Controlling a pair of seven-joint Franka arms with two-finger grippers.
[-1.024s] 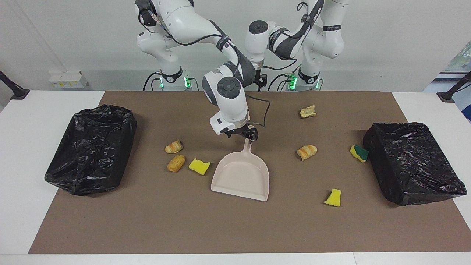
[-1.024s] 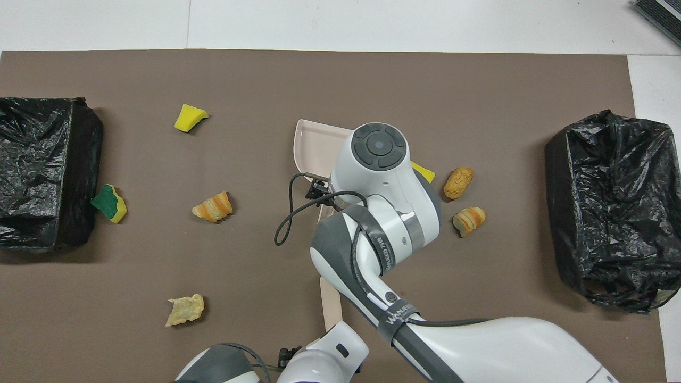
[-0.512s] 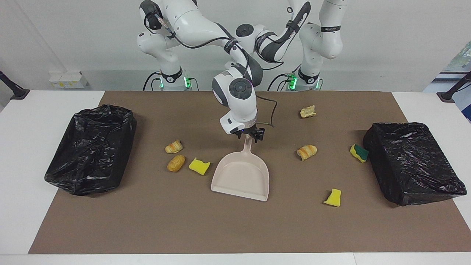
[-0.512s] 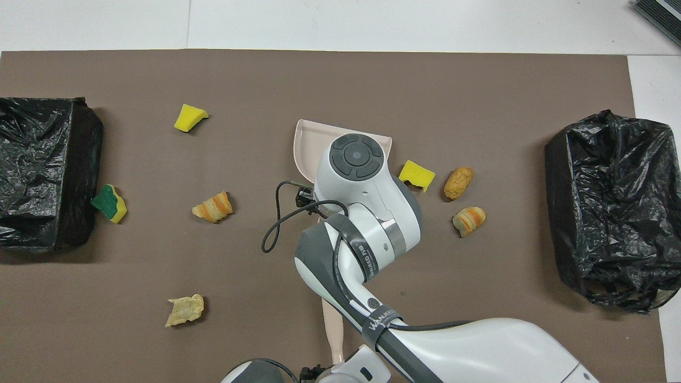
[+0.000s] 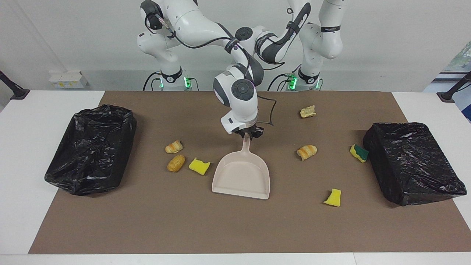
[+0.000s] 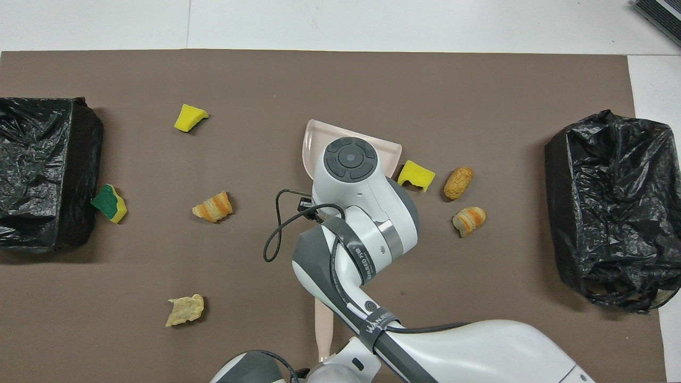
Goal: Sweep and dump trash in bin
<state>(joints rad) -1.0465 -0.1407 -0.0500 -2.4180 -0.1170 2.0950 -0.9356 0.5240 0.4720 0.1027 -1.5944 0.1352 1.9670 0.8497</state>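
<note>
My right gripper (image 5: 248, 136) is closing on the handle of the beige dustpan (image 5: 243, 176), which rests on the brown mat with its mouth away from the robots. Its rim shows in the overhead view (image 6: 311, 139). Several trash scraps lie around it: two bread pieces (image 5: 173, 147) (image 5: 176, 163) and a yellow sponge chunk (image 5: 199, 166) toward the right arm's end; a bread piece (image 5: 306, 151), a pastry scrap (image 5: 307, 111), a green-sided sponge (image 5: 359, 152) and a yellow chunk (image 5: 333, 197) toward the left arm's end. My left gripper (image 6: 324, 366) holds the beige brush (image 6: 323, 330) near the robots.
A black bag-lined bin (image 5: 92, 147) stands at the right arm's end of the mat and another (image 5: 412, 162) at the left arm's end. The green-sided sponge lies against that second bin. White table (image 5: 29, 117) borders the mat.
My right wrist has swung more upright over the dustpan handle. The dustpan has shifted slightly toward the nearby yellow sponge chunk. My left arm has come down toward the robots and closed on the brush.
</note>
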